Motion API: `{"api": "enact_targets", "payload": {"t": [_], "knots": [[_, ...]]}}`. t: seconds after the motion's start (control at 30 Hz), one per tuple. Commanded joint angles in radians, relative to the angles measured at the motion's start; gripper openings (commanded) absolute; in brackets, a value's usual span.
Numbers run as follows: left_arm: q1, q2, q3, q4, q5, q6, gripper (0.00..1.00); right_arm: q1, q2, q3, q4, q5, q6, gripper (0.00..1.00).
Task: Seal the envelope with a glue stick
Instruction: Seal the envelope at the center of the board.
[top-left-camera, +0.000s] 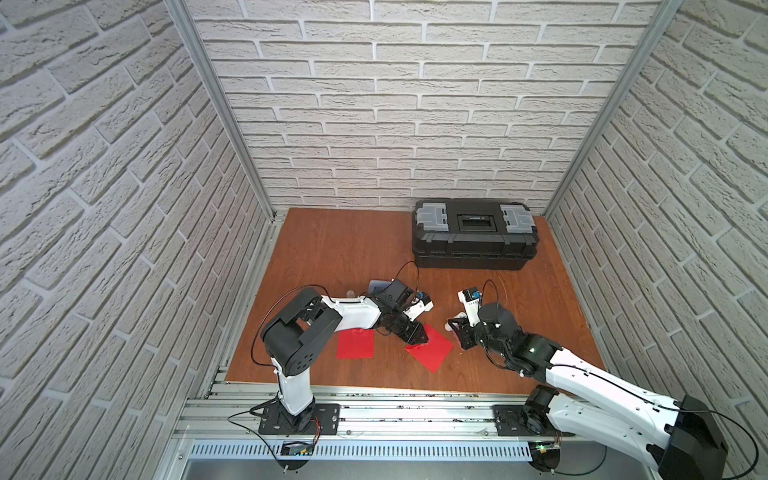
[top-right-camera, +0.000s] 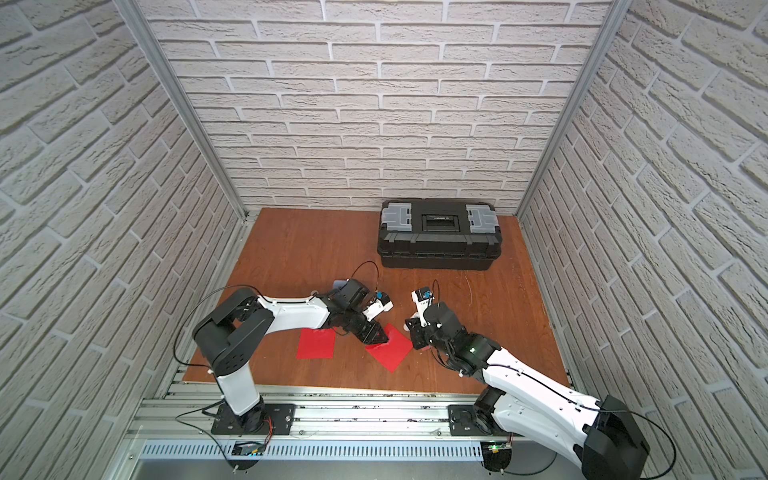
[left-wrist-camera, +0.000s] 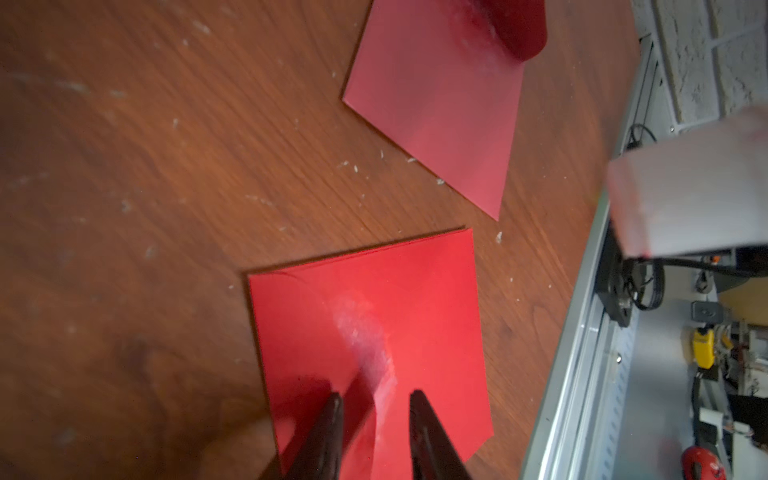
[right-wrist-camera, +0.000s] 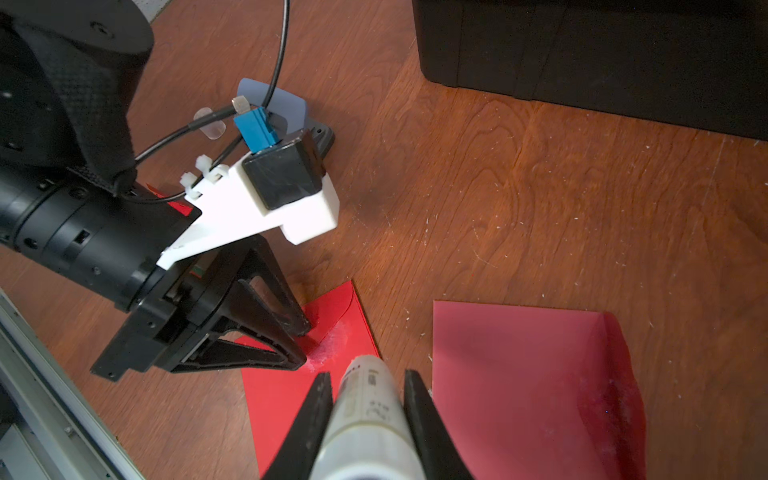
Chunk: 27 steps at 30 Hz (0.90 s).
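Right wrist view tells the most: the right gripper (right-wrist-camera: 368, 376) pinches the glue stick (right-wrist-camera: 370, 415) between both fingers, its end over the edge of the envelope (right-wrist-camera: 286, 399) beside a whitish smear (right-wrist-camera: 332, 345); whether that end touches the paper, or wears a cap, I cannot tell; the stick's rear is cut off by the frame. The left gripper (right-wrist-camera: 302, 345) is spread, both tips down on the envelope near one corner; the left wrist view confirms the gap between its fingers (left-wrist-camera: 328, 432) (only smeared paper lies between them), though they are blurred.

Both wrist views show a second envelope (right-wrist-camera: 515, 374) just beside the first, flap (right-wrist-camera: 619, 399) lifted; in both top views the right arm (top-left-camera: 582, 374) hides it, bar a red sliver (top-left-camera: 461, 353); there the glue stick is only a white nub (top-left-camera: 450, 326). The top views alone show a third envelope (top-left-camera: 355, 344) flat on the table (top-left-camera: 332, 257); the punch (right-wrist-camera: 286, 104) is mostly hidden behind the left wrist camera (right-wrist-camera: 286, 174); the toolbox (right-wrist-camera: 582, 50) is cut off only in the right wrist view.
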Motion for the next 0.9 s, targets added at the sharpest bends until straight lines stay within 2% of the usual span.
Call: {"api": "enact_targets", "payload": {"t": [0.0, 0.07, 0.2, 0.3, 0.6, 0.7, 0.87], "knots": [[0.0, 0.041, 0.008, -0.035, 0.006, -0.009, 0.38, -0.003, -0.013, 0.024, 0.003, -0.004, 0.014, 0.03], [0.007, 0.042, 0.003, -0.036, 0.002, -0.021, 0.39, -0.003, -0.019, 0.024, -0.001, 0.0, 0.011, 0.03], [0.016, 0.033, 0.001, -0.072, -0.051, -0.012, 0.15, -0.003, -0.026, 0.028, -0.011, 0.012, 0.0, 0.03], [-0.005, 0.031, 0.024, -0.145, -0.118, 0.036, 0.08, -0.003, -0.031, 0.036, -0.023, 0.023, -0.013, 0.03], [-0.128, 0.076, 0.081, -0.363, -0.423, 0.141, 0.05, -0.026, -0.051, 0.117, -0.111, 0.095, -0.106, 0.03], [-0.178, 0.106, 0.106, -0.428, -0.534, 0.16, 0.08, -0.066, -0.068, 0.147, -0.144, 0.111, -0.151, 0.03], [-0.237, 0.157, 0.15, -0.498, -0.623, 0.164, 0.09, -0.156, -0.109, 0.194, -0.186, 0.111, -0.216, 0.03]]}}
